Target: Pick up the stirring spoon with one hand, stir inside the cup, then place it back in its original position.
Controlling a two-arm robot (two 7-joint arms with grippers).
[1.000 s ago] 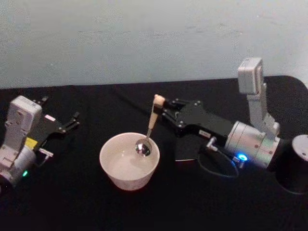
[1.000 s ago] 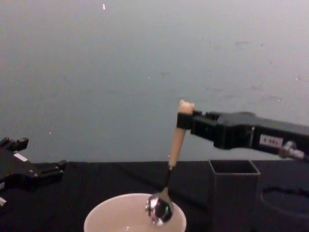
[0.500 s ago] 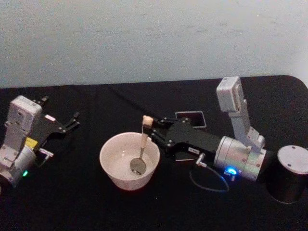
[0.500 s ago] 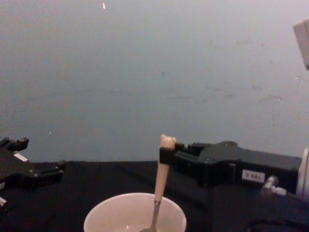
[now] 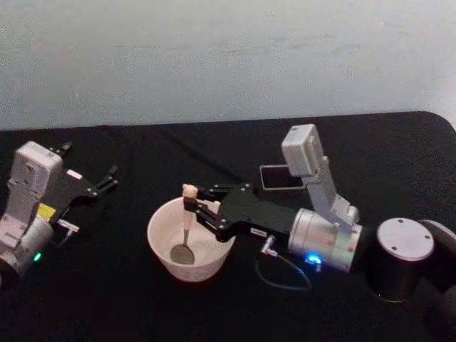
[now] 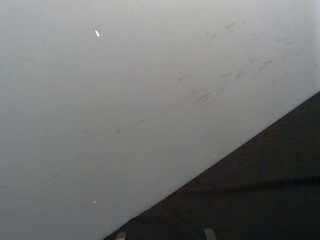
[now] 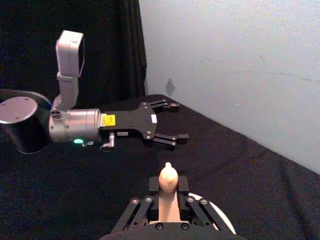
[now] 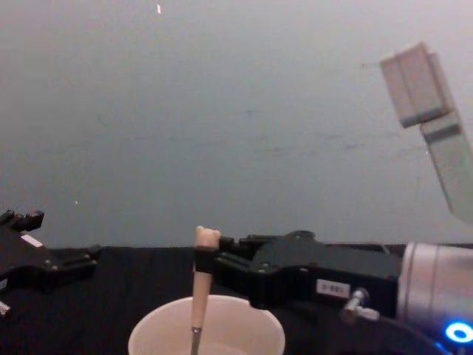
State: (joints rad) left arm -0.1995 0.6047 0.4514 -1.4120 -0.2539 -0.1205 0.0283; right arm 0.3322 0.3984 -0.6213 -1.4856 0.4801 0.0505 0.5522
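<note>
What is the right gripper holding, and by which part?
The right gripper holds the stirring spoon by its upper handle, bowl in the cup.

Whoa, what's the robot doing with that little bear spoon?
It looks like stirring time. The right gripper is shut on the beige handle of the stirring spoon, and the spoon's shiny round end is down inside the cup. The left gripper is held open above the black table off to the left, holding nothing. A dark holder sits behind the right arm.
</note>
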